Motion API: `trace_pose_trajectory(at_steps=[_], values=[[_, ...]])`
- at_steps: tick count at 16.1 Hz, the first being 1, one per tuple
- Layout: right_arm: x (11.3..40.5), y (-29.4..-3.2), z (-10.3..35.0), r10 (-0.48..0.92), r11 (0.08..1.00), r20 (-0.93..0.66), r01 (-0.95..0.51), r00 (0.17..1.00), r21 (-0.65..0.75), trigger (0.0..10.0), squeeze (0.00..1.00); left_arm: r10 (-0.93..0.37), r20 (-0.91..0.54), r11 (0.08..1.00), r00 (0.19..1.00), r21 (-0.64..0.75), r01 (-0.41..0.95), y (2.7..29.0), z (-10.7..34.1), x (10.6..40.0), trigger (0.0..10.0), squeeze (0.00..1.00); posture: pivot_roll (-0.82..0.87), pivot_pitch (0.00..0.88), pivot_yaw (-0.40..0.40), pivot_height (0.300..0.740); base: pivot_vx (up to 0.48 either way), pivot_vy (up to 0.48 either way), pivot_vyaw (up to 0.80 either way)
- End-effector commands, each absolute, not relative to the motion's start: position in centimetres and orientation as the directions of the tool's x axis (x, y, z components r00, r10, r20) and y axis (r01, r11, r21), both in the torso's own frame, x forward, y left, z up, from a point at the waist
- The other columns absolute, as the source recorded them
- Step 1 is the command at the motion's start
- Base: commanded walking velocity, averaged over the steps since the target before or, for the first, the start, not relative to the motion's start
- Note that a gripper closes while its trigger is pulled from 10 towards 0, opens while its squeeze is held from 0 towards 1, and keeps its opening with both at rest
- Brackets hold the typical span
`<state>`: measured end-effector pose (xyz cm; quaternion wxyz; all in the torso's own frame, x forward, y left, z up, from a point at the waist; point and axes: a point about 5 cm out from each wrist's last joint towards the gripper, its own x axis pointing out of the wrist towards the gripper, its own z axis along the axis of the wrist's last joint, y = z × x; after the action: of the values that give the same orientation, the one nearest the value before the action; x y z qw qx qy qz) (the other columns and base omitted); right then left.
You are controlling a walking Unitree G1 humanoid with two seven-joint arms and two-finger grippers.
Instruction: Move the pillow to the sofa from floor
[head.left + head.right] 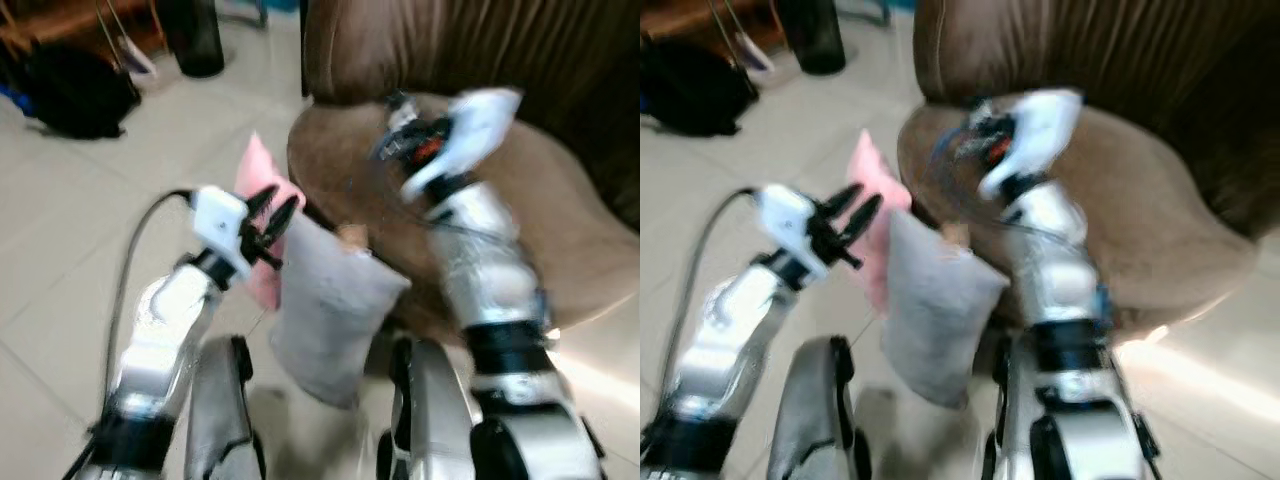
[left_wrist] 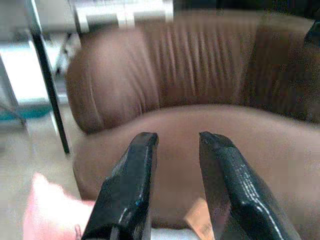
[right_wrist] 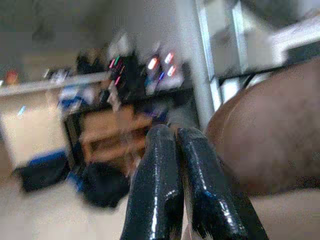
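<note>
Two pillows, grey point(image 1: 325, 305) and pink point(image 1: 262, 190), against one sofa point(image 1: 560, 230); left end effector point(image 1: 272, 222) released, right point(image 3: 177, 150) clenched

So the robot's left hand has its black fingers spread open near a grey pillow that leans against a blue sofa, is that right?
Not quite: the sofa is brown, not blue, as the left eye view and left wrist view both show. The rest holds: the left hand has its black fingers spread open near the grey pillow, which leans against the sofa's front.
</note>
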<state>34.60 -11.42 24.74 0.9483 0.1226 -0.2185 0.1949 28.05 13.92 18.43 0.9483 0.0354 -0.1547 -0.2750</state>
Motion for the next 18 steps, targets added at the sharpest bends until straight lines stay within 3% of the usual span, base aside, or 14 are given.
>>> trace_pose_trajectory(at_steps=[1, 3, 4, 6, 7, 11, 13, 18], values=[[34.3, -12.6, 25.8, 0.240, 0.907, 0.468, -0.368, 0.851, 0.204, 0.0, 0.00, -0.536, 0.353, 0.842, 0.767, 0.158, 0.516, 13.3, 21.1, 27.1, 10.0, 0.00, 0.01, 0.000, 0.003, 0.480, 0.000, 0.000, 0.00], [34.2, -13.3, 24.2, 0.230, 0.949, 0.384, -0.294, 0.894, 0.117, 0.0, 0.00, -0.545, 0.343, 0.837, 0.765, 0.172, 0.519, 12.6, 20.8, 27.4, 10.0, 0.00, 0.00, 0.000, 0.009, 0.480, 0.000, 0.000, 0.00], [34.1, -13.6, 21.6, 0.221, 0.969, 0.271, -0.241, 0.937, 0.044, 10.0, 0.00, -0.564, 0.319, 0.825, 0.762, 0.183, 0.534, 12.2, 20.2, 27.3, 10.0, 0.00, 0.00, 0.000, 0.012, 0.480, 0.000, 0.000, 0.00], [33.8, -14.2, 16.9, 0.188, 0.982, 0.056, -0.186, 0.981, -0.036, 10.0, 0.02, -0.564, 0.181, 0.819, 0.806, 0.243, 0.519, 12.7, 18.2, 27.2, 10.0, 0.00, 0.00, 0.000, 0.014, 0.480, 0.000, 0.000, 0.00], [33.6, -15.0, 14.6, 0.129, 0.992, -0.041, -0.129, 0.991, -0.006, 10.0, 1.00, -0.543, 0.104, 0.821, 0.833, 0.272, 0.501, 13.3, 16.9, 27.2, 10.0, 0.00, 0.01, 0.000, 0.011, 0.480, 0.000, 0.000, 0.00], [32.3, -16.3, 8.7, 0.040, 0.997, -0.272, -0.020, 0.961, 0.076, 10.0, 1.00, -0.539, -0.030, 0.800, 0.842, 0.295, 0.523, 14.5, 14.0, 26.7, 10.0, 0.00, 0.01, 0.010, 0.018, 0.480, 0.000, 0.000, 0.00], [31.1, -16.5, 5.5, 0.016, 0.975, -0.387, 0.071, 0.922, 0.209, 10.0, 1.00, -0.585, -0.066, 0.768, 0.808, 0.277, 0.578, 14.2, 13.4, 25.9, 10.0, 0.00, 0.01, 0.049, 0.032, 0.480, 0.000, 0.000, 0.00], [30.8, -15.9, 4.0, 0.026, 0.894, -0.421, 0.167, 0.907, 0.416, 10.0, 1.00, -0.609, -0.101, 0.753, 0.787, 0.237, 0.614, 14.5, 12.6, 25.2, 10.0, 0.00, 0.02, 0.127, 0.051, 0.480, 0.000, 0.000, 0.00]])
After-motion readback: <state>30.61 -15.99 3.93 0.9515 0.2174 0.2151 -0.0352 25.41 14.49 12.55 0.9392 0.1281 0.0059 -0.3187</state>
